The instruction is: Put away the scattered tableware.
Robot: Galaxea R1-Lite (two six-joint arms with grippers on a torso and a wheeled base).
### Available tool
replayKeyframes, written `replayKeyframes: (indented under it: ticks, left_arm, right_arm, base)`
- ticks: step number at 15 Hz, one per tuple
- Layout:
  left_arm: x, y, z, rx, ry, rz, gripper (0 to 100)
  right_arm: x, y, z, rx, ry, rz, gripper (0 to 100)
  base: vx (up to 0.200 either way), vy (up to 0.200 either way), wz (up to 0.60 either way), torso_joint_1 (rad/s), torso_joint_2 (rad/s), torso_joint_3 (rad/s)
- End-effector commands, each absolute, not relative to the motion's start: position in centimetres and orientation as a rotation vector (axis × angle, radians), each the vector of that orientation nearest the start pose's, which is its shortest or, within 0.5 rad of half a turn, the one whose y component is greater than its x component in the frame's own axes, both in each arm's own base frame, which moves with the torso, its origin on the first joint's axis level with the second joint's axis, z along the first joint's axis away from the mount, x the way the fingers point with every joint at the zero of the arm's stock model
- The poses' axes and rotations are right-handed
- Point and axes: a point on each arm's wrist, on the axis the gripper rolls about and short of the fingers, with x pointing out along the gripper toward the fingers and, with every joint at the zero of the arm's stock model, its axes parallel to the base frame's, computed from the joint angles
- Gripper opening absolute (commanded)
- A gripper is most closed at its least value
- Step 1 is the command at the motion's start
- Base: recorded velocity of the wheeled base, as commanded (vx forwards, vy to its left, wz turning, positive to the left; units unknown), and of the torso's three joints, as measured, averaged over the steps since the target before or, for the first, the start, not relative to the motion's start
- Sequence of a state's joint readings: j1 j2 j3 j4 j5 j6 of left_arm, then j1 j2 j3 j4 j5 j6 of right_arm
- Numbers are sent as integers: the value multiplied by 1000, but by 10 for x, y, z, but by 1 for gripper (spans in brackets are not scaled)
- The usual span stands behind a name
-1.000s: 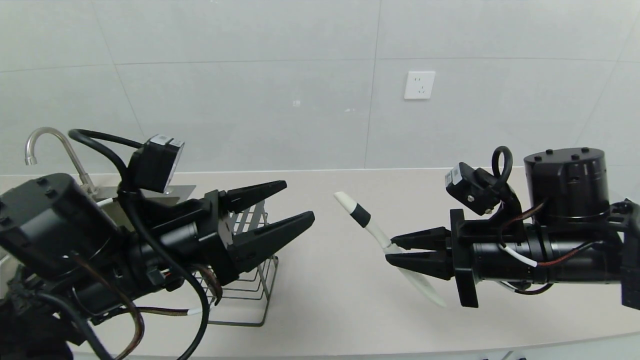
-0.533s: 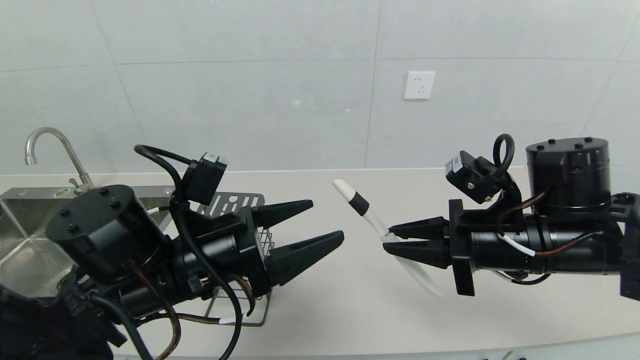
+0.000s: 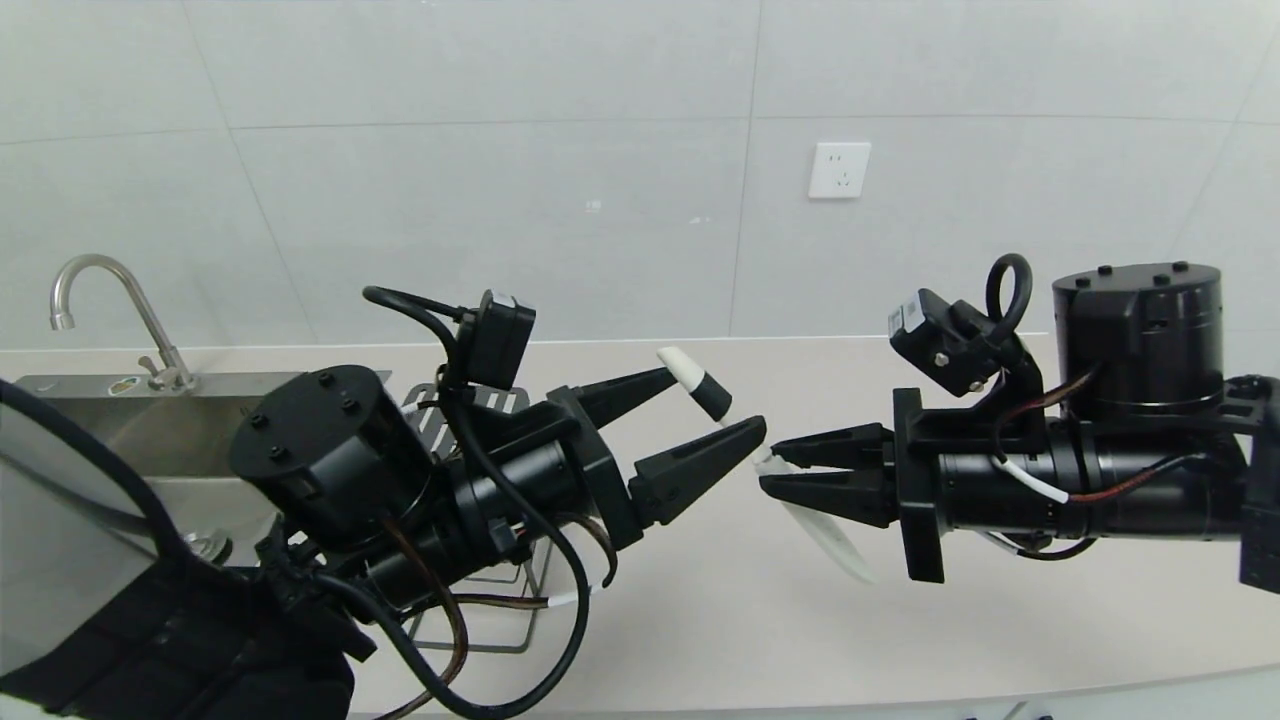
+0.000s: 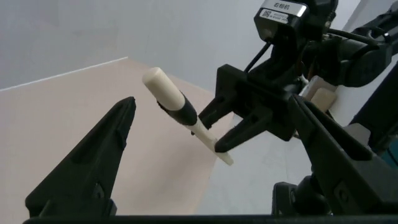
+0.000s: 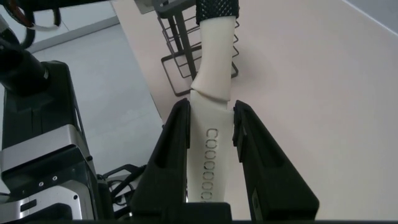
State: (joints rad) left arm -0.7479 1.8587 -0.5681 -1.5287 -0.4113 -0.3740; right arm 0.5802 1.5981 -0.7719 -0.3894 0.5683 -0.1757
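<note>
A white utensil (image 3: 700, 388) with a black band on its handle is held tilted above the counter. My right gripper (image 3: 768, 467) is shut on it near where blade and handle meet; the blade (image 3: 830, 530) slants down beneath the fingers. In the right wrist view the gripper (image 5: 211, 127) clamps the perforated white blade (image 5: 211, 155). My left gripper (image 3: 717, 400) is open, one finger on each side of the handle's end. In the left wrist view the handle (image 4: 171, 96) lies between the open gripper's (image 4: 211, 106) fingers without touching them.
A wire rack (image 3: 500, 620) stands on the beige counter (image 3: 700, 600) under the left arm, also seen as the rack (image 5: 180, 37). A steel sink (image 3: 130, 440) with a faucet (image 3: 100, 300) lies at the far left. A wall socket (image 3: 838, 170) sits on the tiled wall.
The left arm has swung right and upward until its open fingers flank the utensil's handle. The right gripper has lifted the utensil slightly and stayed shut on it.
</note>
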Motion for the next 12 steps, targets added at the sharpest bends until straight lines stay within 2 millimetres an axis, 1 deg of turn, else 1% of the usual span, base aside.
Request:
replayKeyframes:
  ticks: [1, 4, 6, 9, 12]
  left_arm:
    - [223, -220, 158, -373, -19, -1182, 100]
    - [225, -227, 163, -380, -45, -1197, 100]
    - [229, -233, 165, -386, -69, -1202, 100]
    - [236, -239, 158, -388, -74, -1206, 100]
    - [236, -239, 159, -388, -78, -1207, 100]
  right_arm:
    - [220, 159, 183, -155, 352, 1169, 0]
    - [219, 162, 184, -148, 335, 1176, 0]
    - [216, 165, 185, -136, 339, 1191, 0]
    - [215, 165, 184, -136, 343, 1191, 0]
    - [216, 165, 185, -136, 338, 1189, 0]
  base:
    - [0, 0, 0, 0, 0, 0]
    - [0, 0, 0, 0, 0, 0]
    - [0, 0, 0, 0, 0, 0]
    - [0, 0, 0, 0, 0, 0]
    - [0, 0, 0, 0, 0, 0]
